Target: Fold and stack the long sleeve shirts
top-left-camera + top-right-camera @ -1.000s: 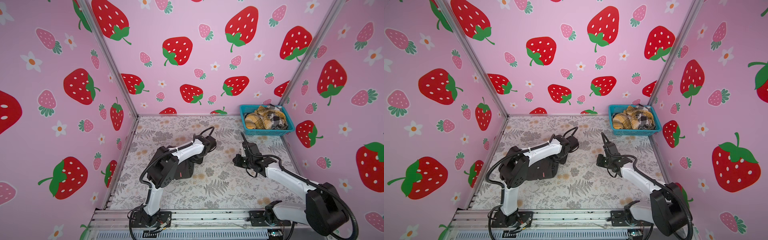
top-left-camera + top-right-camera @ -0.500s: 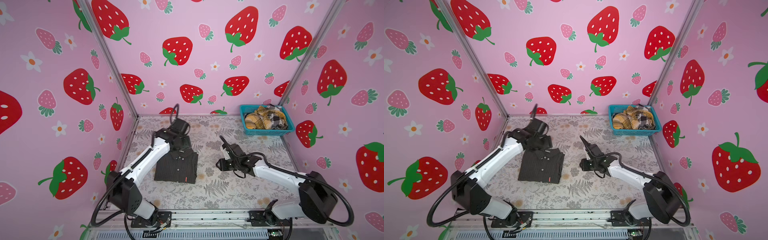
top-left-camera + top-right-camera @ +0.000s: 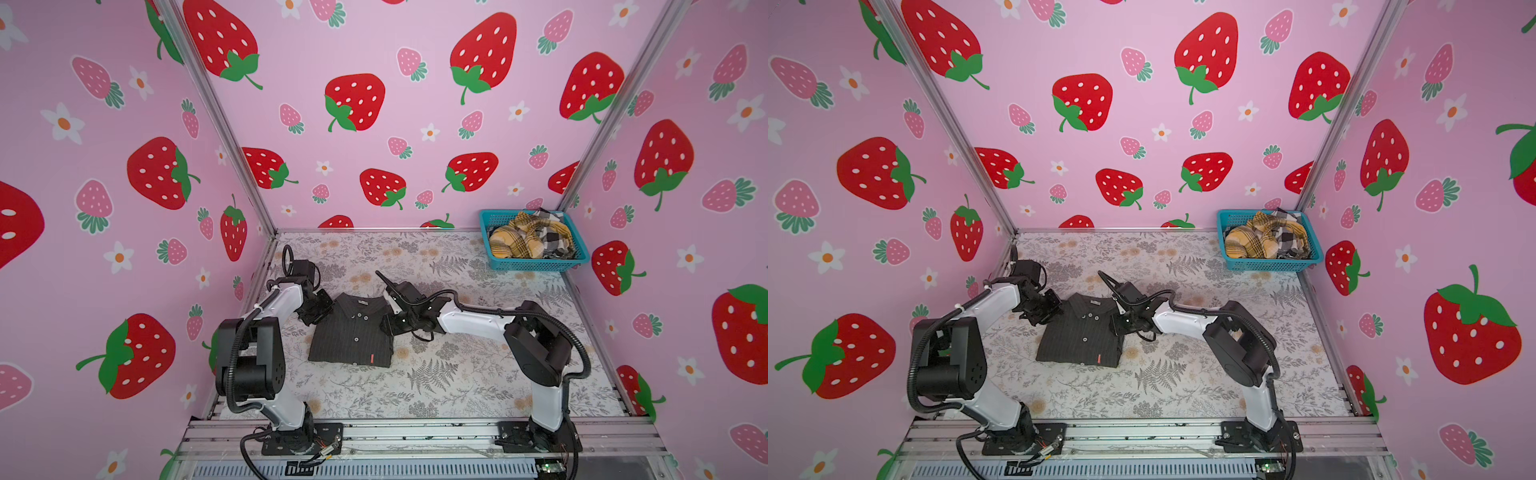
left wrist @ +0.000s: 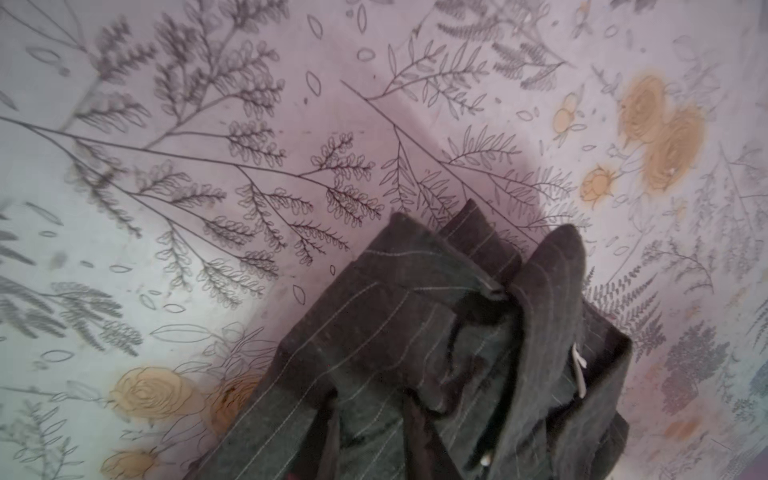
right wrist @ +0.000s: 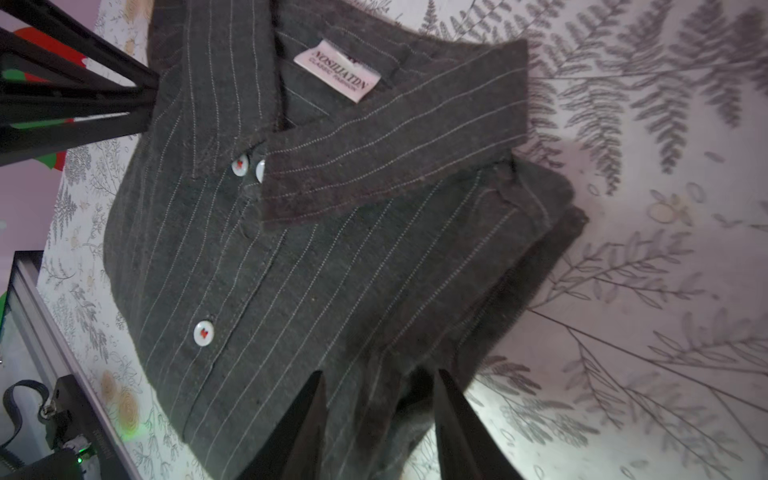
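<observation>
Since half a second earlier, the right end effector [image 3: 388, 324] had crossed from well out on the tabletop [image 3: 457, 374] to the right flank of the charcoal pinstripe shirt [image 3: 353, 332]. The left end effector [image 3: 320, 309] had moved left from the collar to the shirt's left shoulder.

The shirt lay folded into a compact rectangle left of the middle of the tabletop, buttons up. Its long axis ran from the collar at the far end to the hem nearest the arm bases. In both top views it sat directly between the two end effectors, each touching a flank near the collar end, so neither arm was the nearer.

In the right wrist view the right end effector [image 5: 379, 371] stood partly apart astride the folded side edge, with cloth between its fingers [image 5: 299, 428]. It seemed not yet to pinch. The left wrist view showed bunched pinstripe cloth [image 4: 415, 353] on the tabletop and none of the fingers, so I could not tell how the left end effector stood.

Any coming lift or further fold would likely turn on this two-sided hold across the short axis.

The mustard plaid shirt [image 3: 519, 241] and the black-and-white check shirt [image 3: 552, 239] lay crumpled in the teal basket [image 3: 536, 264]. The basket sat in the far right corner, well apart, and nothing stood in the way.
</observation>
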You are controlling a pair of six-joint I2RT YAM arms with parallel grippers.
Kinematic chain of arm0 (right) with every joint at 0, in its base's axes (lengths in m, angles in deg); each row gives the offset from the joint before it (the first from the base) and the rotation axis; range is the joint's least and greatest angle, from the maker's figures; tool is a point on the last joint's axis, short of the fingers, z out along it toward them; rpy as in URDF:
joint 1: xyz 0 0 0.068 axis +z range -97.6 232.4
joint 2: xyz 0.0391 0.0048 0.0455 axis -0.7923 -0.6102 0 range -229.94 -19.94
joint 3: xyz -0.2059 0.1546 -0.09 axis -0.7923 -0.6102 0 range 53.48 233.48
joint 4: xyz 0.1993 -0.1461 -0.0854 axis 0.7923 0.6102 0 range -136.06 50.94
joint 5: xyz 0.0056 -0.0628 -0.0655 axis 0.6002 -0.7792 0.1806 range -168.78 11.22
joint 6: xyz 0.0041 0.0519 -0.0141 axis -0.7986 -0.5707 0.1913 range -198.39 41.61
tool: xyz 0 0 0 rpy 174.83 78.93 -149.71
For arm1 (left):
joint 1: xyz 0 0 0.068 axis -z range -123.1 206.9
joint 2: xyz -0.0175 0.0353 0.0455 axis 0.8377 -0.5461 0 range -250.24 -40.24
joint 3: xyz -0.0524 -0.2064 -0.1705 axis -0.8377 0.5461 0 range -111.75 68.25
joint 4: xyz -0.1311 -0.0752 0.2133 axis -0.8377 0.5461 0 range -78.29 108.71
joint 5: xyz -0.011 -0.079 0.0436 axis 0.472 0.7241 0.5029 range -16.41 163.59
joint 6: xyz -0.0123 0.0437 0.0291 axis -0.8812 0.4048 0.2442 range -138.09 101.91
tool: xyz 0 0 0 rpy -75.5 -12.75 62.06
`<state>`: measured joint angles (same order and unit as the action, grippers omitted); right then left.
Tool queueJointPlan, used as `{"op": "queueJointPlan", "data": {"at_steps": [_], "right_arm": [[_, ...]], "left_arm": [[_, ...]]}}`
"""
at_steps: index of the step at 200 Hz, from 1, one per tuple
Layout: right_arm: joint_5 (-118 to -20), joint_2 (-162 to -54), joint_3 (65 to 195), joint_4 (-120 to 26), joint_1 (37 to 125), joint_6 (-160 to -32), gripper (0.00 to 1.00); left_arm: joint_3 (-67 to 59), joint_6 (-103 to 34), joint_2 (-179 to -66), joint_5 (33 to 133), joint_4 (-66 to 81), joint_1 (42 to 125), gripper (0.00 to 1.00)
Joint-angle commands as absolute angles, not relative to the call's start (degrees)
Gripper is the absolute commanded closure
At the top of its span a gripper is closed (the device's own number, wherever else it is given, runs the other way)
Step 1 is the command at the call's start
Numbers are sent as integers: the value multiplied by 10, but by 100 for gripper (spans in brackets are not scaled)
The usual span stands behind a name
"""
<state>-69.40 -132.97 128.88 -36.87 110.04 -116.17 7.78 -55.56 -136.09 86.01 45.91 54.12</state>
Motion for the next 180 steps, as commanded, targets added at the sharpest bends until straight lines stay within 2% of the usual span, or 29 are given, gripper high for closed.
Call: {"op": "queueJointPlan", "data": {"at_steps": [1,21,36,98,125,140,163,180], "right_arm": [[-715,-1354,1316,-336,1103,-1176,69],[-740,-1356,1318,-313,1103,-1179,91],[-777,-1335,1298,-303,1099,-1186,100],[-774,-1234,1124,-343,1035,-1190,100],[-762,-1234,1090,-358,1014,-1176,100],[-764,-1213,1090,-344,1013,-1171,89],[-768,-1165,1114,-301,1020,-1155,67],[-790,-1129,1135,-256,1031,-1150,60]], "left_arm": [[75,-578,-1390,884,421,540,76],[92,-595,-1405,897,401,541,78],[108,-603,-1404,902,392,549,79],[206,-628,-1349,908,356,651,80],[209,-627,-1335,922,371,660,64],[194,-619,-1298,908,405,659,56],[159,-604,-1230,888,461,659,49],[146,-598,-1191,898,483,662,49]]}}
